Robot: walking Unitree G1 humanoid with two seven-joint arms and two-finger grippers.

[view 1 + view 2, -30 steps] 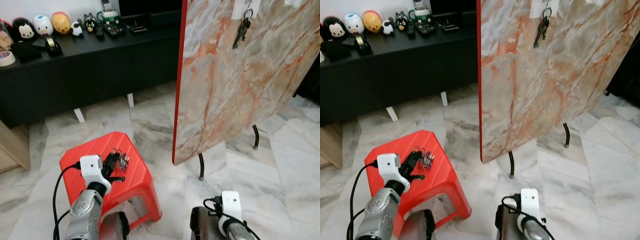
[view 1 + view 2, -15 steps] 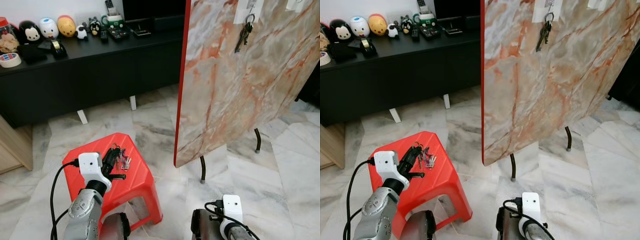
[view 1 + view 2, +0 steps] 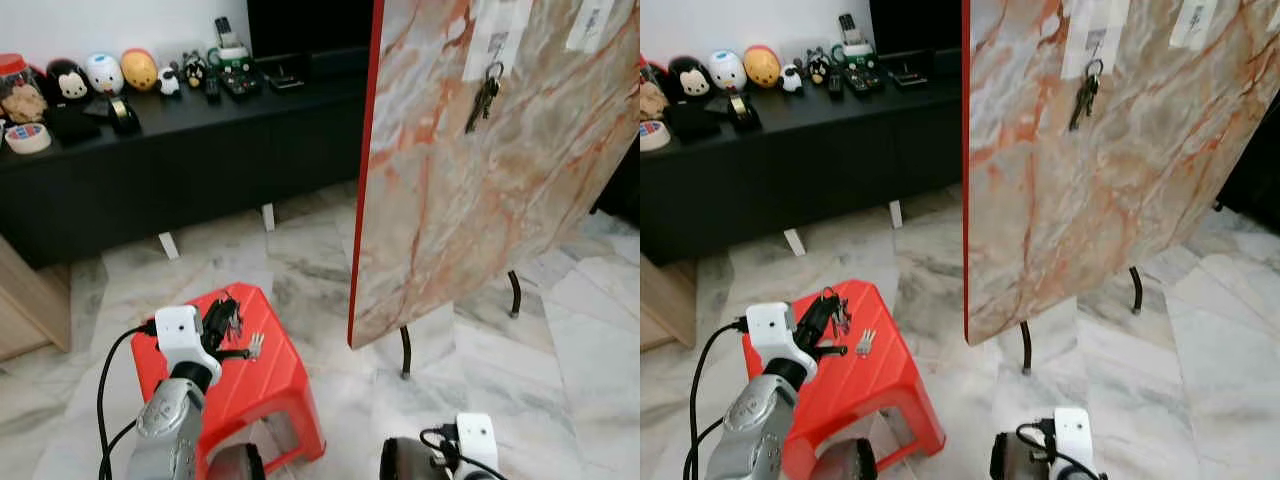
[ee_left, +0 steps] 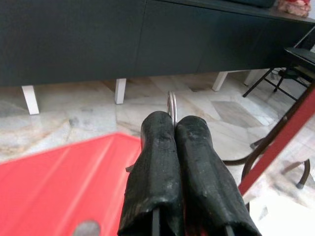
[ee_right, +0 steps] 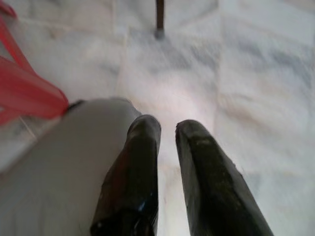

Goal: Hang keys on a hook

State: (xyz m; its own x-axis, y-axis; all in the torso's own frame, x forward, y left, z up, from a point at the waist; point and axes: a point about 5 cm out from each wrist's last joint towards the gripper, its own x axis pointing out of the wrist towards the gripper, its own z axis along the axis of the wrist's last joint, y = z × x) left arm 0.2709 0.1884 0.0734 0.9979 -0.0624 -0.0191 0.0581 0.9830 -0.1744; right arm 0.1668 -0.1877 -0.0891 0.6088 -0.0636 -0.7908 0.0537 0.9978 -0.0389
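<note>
My left gripper (image 3: 224, 312) hovers over the red plastic stool (image 3: 275, 385), shut on the metal ring of a small key bunch (image 3: 236, 322). In the left wrist view the ring (image 4: 171, 105) sticks out from between the closed fingertips of that gripper (image 4: 173, 120). A small pale key piece (image 3: 255, 345) lies on the stool top, beside the gripper. High on the tilted marble-patterned board (image 3: 450, 200) a white hook tag (image 3: 492, 45) holds another dark key bunch (image 3: 483, 98). My right gripper (image 5: 168, 125) hangs idle over the floor, slightly open and holding nothing.
A long black cabinet (image 3: 150, 150) with toys and remotes runs along the back wall. The board rests on thin black legs (image 3: 403, 350) to the right of the stool. A second white tag (image 3: 590, 25) is at the board's top right. Marble floor lies between stool and board.
The camera has risen and tilted, shifting the scene. The left gripper has closed on the key ring and lifted it slightly off the stool.
</note>
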